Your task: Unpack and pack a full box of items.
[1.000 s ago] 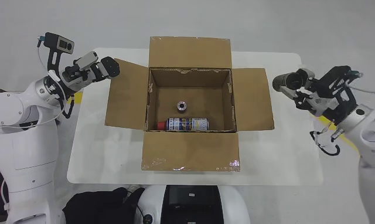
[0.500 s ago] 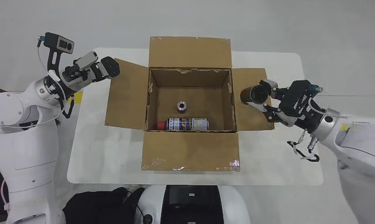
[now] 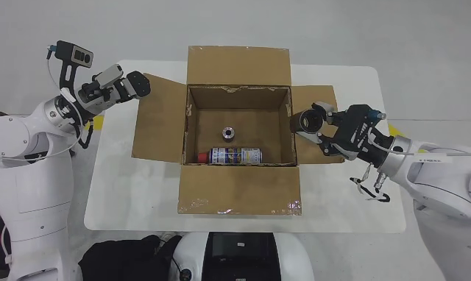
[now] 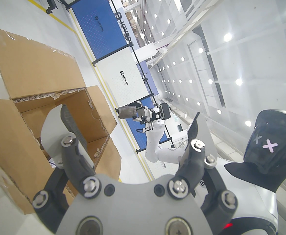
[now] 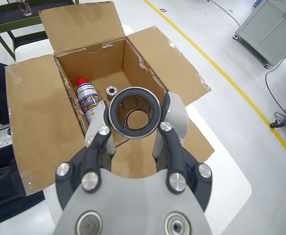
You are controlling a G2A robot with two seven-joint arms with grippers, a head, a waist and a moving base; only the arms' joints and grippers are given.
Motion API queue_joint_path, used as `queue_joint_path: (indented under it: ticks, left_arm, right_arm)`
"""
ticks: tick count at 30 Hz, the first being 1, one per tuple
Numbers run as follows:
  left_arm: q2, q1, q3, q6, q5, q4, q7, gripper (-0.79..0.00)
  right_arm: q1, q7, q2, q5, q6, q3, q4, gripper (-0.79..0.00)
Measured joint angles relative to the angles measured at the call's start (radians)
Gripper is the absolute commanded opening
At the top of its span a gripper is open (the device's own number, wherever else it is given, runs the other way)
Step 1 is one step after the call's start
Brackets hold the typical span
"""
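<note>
The right gripper (image 5: 134, 108) grips a metal sleeve (image 3: 304, 121) above the cardboard box's (image 3: 239, 97) right rim, while the left gripper (image 3: 141, 84) is wide open outside the left flap.

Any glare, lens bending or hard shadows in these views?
Left wrist view: ceiling lights glare, lines bow around the left hand. Right wrist view: even light on the ring in the right hand. Top view: soft shadows inside the box.

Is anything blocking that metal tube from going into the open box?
Nothing visible does. The right gripper holds the metal tube over the right wall of the box, whose flaps are folded out. A spray can lies along the near wall and a small ring sits mid-floor, with bare floor beside them.
</note>
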Motion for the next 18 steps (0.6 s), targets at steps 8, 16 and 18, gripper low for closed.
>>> queue_joint_path:
  ticks: [8,16,18]
  left_arm:
    - [0.0,0.0,0.0,0.0,0.0,0.0,0.0,0.0]
    - [0.0,0.0,0.0,0.0,0.0,0.0,0.0,0.0]
    - [0.0,0.0,0.0,0.0,0.0,0.0,0.0,0.0]
  right_arm:
    - [0.0,0.0,0.0,0.0,0.0,0.0,0.0,-0.785]
    - [0.024,-0.042,-0.002,-0.014,-0.014,-0.055,0.029,-0.785]
    - [0.055,-0.048,-0.005,-0.016,-0.015,-0.086,0.05,-0.785]
